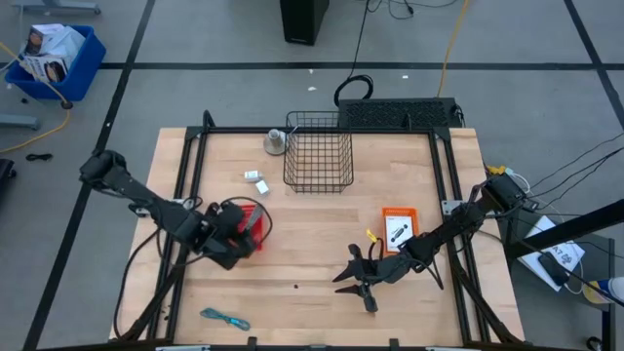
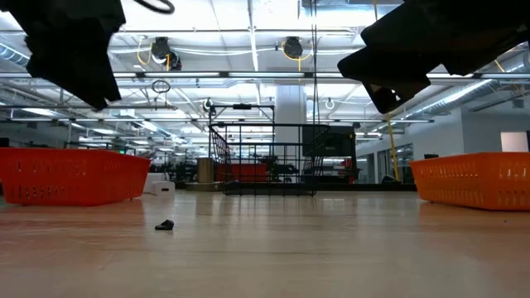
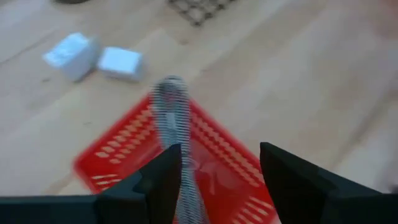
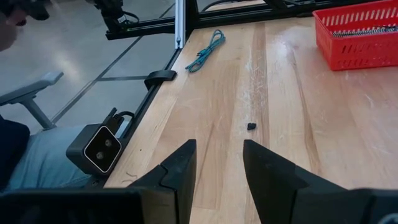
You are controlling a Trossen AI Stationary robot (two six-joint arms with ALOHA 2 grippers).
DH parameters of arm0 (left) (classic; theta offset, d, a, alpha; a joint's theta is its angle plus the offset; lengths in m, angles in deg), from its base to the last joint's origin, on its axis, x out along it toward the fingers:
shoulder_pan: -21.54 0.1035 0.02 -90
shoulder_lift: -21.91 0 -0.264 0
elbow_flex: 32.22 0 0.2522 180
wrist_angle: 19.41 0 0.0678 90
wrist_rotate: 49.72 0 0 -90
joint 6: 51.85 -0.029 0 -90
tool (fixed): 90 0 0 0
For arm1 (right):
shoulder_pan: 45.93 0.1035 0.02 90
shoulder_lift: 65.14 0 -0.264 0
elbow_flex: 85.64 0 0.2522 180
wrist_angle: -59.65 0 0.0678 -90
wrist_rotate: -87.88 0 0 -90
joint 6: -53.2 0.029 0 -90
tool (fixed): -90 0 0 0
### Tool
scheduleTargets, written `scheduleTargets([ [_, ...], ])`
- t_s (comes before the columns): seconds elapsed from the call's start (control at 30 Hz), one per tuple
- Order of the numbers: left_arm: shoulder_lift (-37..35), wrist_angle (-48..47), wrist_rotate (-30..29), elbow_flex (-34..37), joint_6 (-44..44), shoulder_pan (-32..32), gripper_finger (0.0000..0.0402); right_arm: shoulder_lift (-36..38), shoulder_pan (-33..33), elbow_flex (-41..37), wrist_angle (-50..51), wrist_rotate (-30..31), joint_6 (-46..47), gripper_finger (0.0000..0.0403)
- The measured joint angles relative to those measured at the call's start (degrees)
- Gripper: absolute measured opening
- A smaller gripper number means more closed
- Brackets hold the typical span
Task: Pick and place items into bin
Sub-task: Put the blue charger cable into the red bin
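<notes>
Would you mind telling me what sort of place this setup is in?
Probably an open industrial lab or workshop hall: a wooden workbench in a metal frame stands on a concrete floor marked with dark lines, and exposed ceiling ducts with strip lights run over a wide room.

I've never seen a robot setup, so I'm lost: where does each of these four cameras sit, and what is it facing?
High view: overhead, facing down; both arms, red plastic basket.
Low view: table height, facing the room; arms overhead.
Left wrist view: on the left arm, over the basket; open jaws, grey strip.
Right wrist view: right arm; teal-blue cord, also overhead.
</notes>
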Motion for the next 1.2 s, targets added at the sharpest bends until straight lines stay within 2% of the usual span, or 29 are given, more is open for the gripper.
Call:
scheduleTargets([
  [0.13,-0.04,7.65,0.75,0.00,-6.91,-4.06,0.0223,0.00,0.00,0.00,0.03,0.00,-0.45,0.0125],
  [0.23,-0.03,14.93,5.19,0.00,-15.55,-8.07,0.0223,0.00,0.00,0.00,0.33,0.00,-0.45,0.0125],
  [0.4,0.96,22.20,8.56,-0.02,-22.14,-14.33,0.0223,0.00,0.00,0.00,0.48,0.00,-0.45,0.0125],
  [0.67,8.81,25.73,12.24,-0.02,-21.96,-21.07,0.0223,0.00,-0.13,0.00,0.61,0.07,-0.45,0.0125],
  [0.93,18.32,38.56,16.96,-0.02,-21.49,-22.79,0.0223,0.00,-0.31,0.00,0.87,0.52,-0.45,0.0125],
  [1.2,23.31,40.30,23.90,0.02,-15.34,-23.91,0.0223,0.00,-0.29,0.00,0.99,1.51,-0.43,0.0125],
])
